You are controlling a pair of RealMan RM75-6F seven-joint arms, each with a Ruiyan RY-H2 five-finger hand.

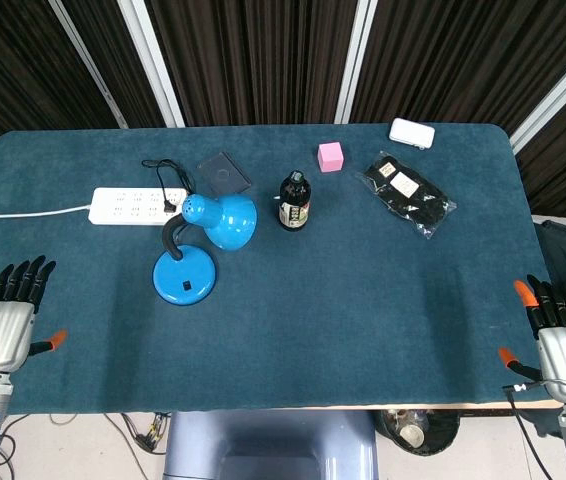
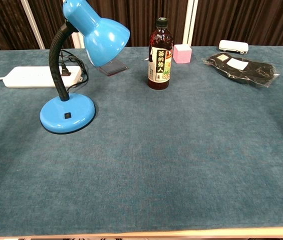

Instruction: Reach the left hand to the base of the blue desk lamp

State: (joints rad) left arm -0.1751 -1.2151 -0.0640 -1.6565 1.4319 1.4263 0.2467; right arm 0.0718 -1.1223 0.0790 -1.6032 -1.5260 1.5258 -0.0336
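Observation:
The blue desk lamp stands left of the table's middle, its round base [image 1: 184, 275] [image 2: 67, 114] flat on the cloth and its shade [image 1: 225, 219] [image 2: 97, 31] bent over on a black neck. My left hand [image 1: 7, 320] is raised over the table's near left edge, fingers straight and holding nothing, well to the left of the base. At the near right edge my right hand [image 1: 560, 335] is also open and holds nothing. Neither hand shows in the chest view.
A white power strip [image 1: 133, 205] with the lamp's cord lies behind the lamp. A dark bottle [image 1: 295, 201] stands right of the shade. A pink cube [image 1: 330, 156], a black packet [image 1: 407, 193], a white case [image 1: 412, 133] and a dark square card [image 1: 224, 172] lie further back.

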